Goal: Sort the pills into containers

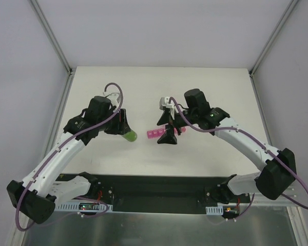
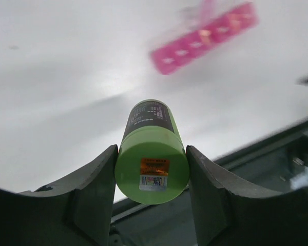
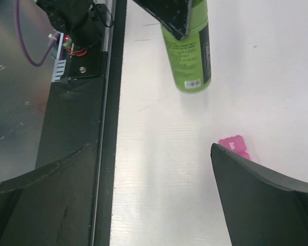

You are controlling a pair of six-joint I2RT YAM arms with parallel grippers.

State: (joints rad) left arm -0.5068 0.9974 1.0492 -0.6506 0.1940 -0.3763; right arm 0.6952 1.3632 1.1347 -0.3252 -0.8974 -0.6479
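My left gripper [image 1: 124, 128] is shut on a green pill bottle [image 1: 130, 136] with a dark label. It holds the bottle on its side, well above the table. In the left wrist view the bottle's cap [image 2: 152, 171] sits between the two fingers. The bright-pink containers strip [image 1: 155, 135] lies on the table right of the bottle and also shows in the left wrist view [image 2: 205, 37]. My right gripper [image 1: 167, 129] is wide open and empty over the strip, hiding its middle. In the right wrist view only the strip's end [image 3: 233, 145] shows, beside the right finger. No loose pills show.
A black base plate [image 1: 154, 192] runs along the near table edge, with both arm bases and small circuit boards [image 3: 66, 51] on it. White table surface [image 1: 159, 87] stretches behind the arms, framed by grey walls and metal rails.
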